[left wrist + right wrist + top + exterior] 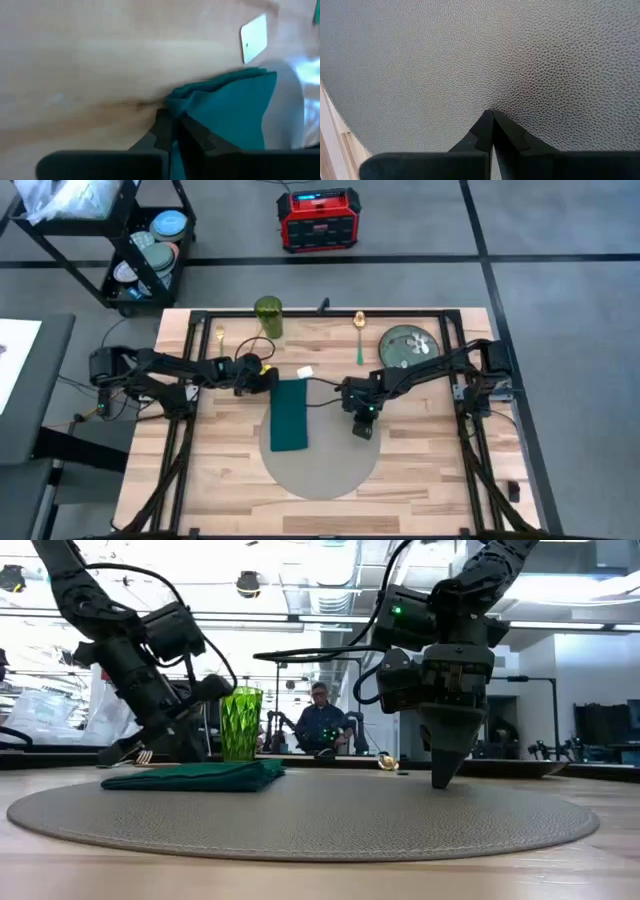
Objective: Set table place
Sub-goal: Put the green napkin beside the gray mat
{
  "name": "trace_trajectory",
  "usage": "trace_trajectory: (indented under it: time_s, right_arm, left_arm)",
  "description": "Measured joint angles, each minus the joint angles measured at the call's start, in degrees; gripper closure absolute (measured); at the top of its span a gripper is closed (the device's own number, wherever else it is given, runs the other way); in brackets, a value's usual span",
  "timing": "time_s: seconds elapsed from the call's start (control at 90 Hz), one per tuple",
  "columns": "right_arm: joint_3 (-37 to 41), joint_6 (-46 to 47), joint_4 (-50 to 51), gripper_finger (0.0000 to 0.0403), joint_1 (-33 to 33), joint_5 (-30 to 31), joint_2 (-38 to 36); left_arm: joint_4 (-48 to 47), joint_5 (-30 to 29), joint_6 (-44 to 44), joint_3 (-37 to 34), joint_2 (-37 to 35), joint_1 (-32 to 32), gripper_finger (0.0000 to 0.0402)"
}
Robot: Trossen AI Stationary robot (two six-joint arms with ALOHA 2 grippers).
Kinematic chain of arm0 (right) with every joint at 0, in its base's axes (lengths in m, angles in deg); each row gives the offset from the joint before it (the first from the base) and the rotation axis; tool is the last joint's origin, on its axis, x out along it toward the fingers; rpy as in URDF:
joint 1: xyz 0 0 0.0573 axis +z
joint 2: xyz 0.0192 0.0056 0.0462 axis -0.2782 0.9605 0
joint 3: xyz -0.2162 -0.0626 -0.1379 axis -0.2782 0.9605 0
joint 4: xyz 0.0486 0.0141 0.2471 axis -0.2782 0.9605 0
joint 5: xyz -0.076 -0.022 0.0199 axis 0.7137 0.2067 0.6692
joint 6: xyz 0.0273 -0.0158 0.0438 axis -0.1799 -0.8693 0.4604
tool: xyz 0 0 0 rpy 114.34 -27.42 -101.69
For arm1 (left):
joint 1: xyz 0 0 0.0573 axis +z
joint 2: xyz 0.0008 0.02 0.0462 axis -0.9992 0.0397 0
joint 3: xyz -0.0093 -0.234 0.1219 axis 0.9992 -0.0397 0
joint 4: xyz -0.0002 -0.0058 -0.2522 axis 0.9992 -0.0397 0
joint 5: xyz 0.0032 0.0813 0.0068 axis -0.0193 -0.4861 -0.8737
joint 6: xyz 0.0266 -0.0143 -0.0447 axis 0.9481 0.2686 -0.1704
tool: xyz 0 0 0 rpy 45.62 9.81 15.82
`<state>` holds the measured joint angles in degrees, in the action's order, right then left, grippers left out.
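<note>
The place, a round grey-beige mat (320,455), lies on the wooden table (430,470) near its front middle. A folded dark green cloth (290,418) rests flat on the mat's left part, its far end on the bare wood. My left gripper (271,380) is shut on that far end, also seen in the left wrist view (174,116). My right gripper (362,427) is shut and stands upright, tips down on the mat's right part (443,780). My left gripper pinches the cloth's far left corner (176,102) between its two fingers, where the folded layers bunch up. It comes slanting down from the table's left. The rest of the cloth lies flat on mat and table. My right gripper presses its shut fingertips (492,116) down on the mat's surface (520,75) from above, pointing straight down. The mat lies flat on the table.
Along the far edge stand a green glass (268,317), a gold fork (220,335), a gold spoon with a green handle (358,330) and a dark green floral plate (410,345). A small white card (306,372) lies beside the cloth's far end. A person sits beyond the table (322,722).
</note>
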<state>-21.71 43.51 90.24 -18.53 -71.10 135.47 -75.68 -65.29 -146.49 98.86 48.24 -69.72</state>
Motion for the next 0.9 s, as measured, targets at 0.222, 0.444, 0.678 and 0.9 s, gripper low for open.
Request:
trace_trajectory:
  time_s: [0.222, 0.444, 0.678, 0.9]
  right_arm:
    - [0.0, -0.7, 0.8, 0.0403, 0.0, -0.1, 0.0]
    - [0.0, -2.3, 0.8, 0.0403, -0.1, -0.2, 0.0]
    - [0.0, -6.0, 3.3, 0.0403, -1.4, -2.0, 0.0]
    - [0.0, -11.4, 8.9, 0.0403, -3.4, -4.2, 0.0]
  left_arm:
    - [-19.9, 2.4, 1.3, 0.1, -8.2, -4.4, 0.0401]
    - [-41.5, 3.0, 1.7, 0.0, -17.6, -9.4, 0.0401]
    - [-48.7, 3.3, 7.6, -0.2, -22.4, -10.6, 0.0401]
    - [-49.5, 7.2, 9.6, 0.3, -22.0, -10.6, 0.0401]
